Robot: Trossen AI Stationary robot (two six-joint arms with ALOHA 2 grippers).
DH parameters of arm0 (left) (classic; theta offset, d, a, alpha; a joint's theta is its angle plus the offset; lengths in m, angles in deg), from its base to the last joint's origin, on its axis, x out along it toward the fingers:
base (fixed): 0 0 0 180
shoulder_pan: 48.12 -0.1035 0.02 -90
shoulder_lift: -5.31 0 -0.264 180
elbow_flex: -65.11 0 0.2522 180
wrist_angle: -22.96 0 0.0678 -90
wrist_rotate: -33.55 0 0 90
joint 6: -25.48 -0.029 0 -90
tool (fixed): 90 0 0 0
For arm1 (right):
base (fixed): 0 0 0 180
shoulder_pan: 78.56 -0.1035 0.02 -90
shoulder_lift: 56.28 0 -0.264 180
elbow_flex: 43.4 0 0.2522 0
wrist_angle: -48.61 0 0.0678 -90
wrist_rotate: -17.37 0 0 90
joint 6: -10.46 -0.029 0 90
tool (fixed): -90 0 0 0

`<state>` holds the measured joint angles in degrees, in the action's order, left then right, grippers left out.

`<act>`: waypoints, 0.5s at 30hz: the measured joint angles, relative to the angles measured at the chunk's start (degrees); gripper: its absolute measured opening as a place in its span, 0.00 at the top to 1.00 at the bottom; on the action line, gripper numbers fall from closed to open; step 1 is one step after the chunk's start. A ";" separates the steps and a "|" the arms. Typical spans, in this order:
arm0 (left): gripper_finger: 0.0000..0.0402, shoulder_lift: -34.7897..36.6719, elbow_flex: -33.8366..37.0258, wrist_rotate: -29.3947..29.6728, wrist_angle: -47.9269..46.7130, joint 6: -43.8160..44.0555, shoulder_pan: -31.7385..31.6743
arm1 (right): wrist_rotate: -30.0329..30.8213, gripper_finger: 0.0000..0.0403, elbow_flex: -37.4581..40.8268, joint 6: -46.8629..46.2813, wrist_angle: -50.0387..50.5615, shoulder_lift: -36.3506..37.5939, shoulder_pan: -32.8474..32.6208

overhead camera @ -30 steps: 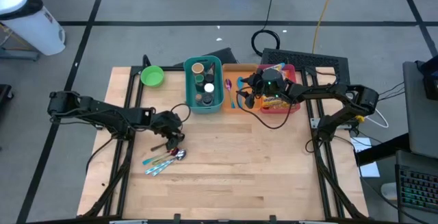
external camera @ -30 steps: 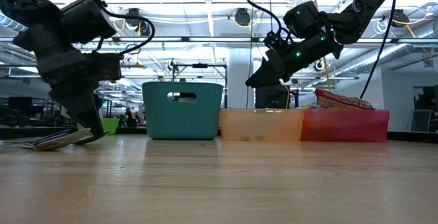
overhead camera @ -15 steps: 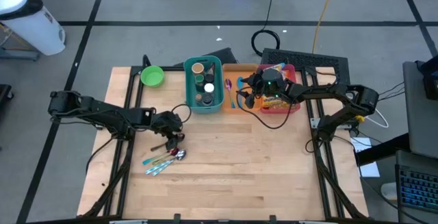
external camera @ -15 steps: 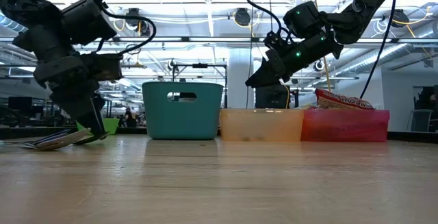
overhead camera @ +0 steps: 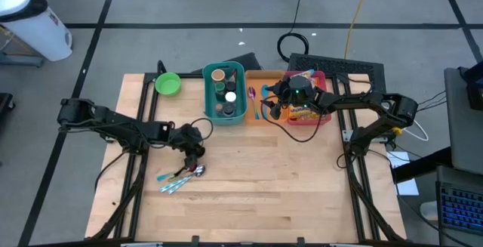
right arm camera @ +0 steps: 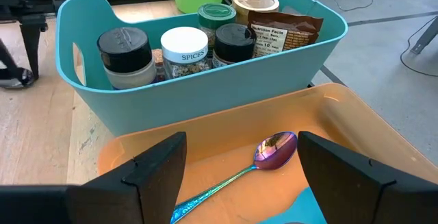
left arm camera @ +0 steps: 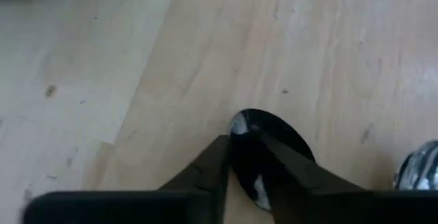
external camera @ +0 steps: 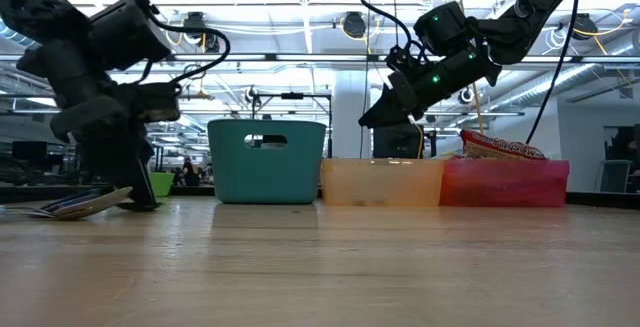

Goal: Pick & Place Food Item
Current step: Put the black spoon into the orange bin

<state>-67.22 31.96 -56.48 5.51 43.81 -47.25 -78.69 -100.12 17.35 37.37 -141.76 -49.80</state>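
Left gripper (left arm camera: 248, 161) shifted, closing on black spoon (left arm camera: 270, 145) — right gripper (right arm camera: 239, 166) open

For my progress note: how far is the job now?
Done: a purple spoon lies in the orange bin. In hand: the left claw is closing on a black spoon on the table. Left: lifting it, and other spoons remain. The right claw hangs open over the bin.

Bright overhead lighting; blurred left wrist close-up.

Left gripper (overhead camera: 195, 153) over spoons (overhead camera: 179, 178); right gripper (overhead camera: 276, 105) above orange bin (overhead camera: 260, 117).
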 joint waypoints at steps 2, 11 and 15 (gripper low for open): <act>0.87 -0.01 0.02 -0.04 0.22 0.10 -0.07 | 0.00 0.33 0.00 0.00 0.00 -0.02 0.02; 0.97 -0.11 0.07 -1.81 1.42 0.66 -1.20 | 0.00 0.33 0.00 0.00 0.02 -0.01 0.00; 0.98 -0.12 0.11 -0.57 4.18 -1.27 -1.72 | 0.00 0.33 0.00 -0.13 0.04 -0.01 0.01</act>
<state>-67.34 32.07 -57.04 9.69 42.54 -48.97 -78.69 -100.12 17.22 37.42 -141.77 -49.79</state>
